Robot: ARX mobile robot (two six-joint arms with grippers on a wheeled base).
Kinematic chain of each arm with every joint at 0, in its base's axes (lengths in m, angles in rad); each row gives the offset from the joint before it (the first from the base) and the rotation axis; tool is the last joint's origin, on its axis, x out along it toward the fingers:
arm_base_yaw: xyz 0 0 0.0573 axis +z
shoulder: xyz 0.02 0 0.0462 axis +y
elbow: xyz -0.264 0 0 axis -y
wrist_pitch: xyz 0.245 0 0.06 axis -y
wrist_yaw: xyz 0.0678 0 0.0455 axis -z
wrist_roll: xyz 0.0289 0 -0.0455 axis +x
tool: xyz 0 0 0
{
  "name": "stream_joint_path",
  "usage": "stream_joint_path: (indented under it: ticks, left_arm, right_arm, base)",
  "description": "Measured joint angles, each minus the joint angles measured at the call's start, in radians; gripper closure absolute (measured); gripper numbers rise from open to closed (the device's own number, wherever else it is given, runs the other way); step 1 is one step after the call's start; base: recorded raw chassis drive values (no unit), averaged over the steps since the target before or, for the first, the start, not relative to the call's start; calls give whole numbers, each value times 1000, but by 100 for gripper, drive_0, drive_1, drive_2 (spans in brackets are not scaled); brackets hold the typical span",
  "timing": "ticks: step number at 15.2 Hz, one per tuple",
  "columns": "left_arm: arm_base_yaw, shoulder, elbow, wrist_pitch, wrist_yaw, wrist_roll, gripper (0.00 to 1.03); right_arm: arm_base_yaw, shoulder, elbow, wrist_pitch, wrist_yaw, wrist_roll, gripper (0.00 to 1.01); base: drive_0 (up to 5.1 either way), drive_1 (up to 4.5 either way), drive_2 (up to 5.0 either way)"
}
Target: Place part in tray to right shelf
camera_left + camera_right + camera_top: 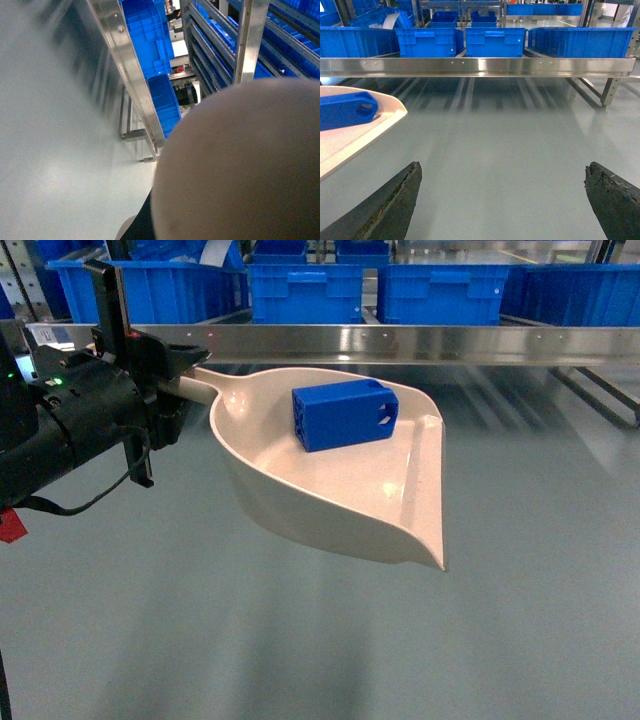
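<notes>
The blue part (pixel 343 415) lies inside the beige tray (pixel 330 505), toward its back wall. My left gripper (pixel 178 378) is shut on the tray's handle and holds the tray in the air well short of the right shelf's steel rail (pixel 420 343). In the left wrist view the tray's underside (pixel 240 165) fills the lower right and hides the jaws. The right gripper (pixel 502 167) is open over the bare floor with nothing between its fingers. In that view the tray (pixel 355 137) and the part (pixel 345 110) are at the left edge.
Several large blue crates (pixel 305 290) sit on the shelf behind the rail (pixel 480 66). The shelf's steel legs (pixel 607 90) stand at the right. Grey floor (pixel 400 640) spreads below the tray.
</notes>
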Motion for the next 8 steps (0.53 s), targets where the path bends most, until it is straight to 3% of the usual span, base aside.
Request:
stream_joint_path:
  ticks: [8]
  left_arm:
    - [2,0,0,8,0,0,89]
  right_arm:
    - [0,0,0,5,0,0,3]
  base:
    - [0,0,0]
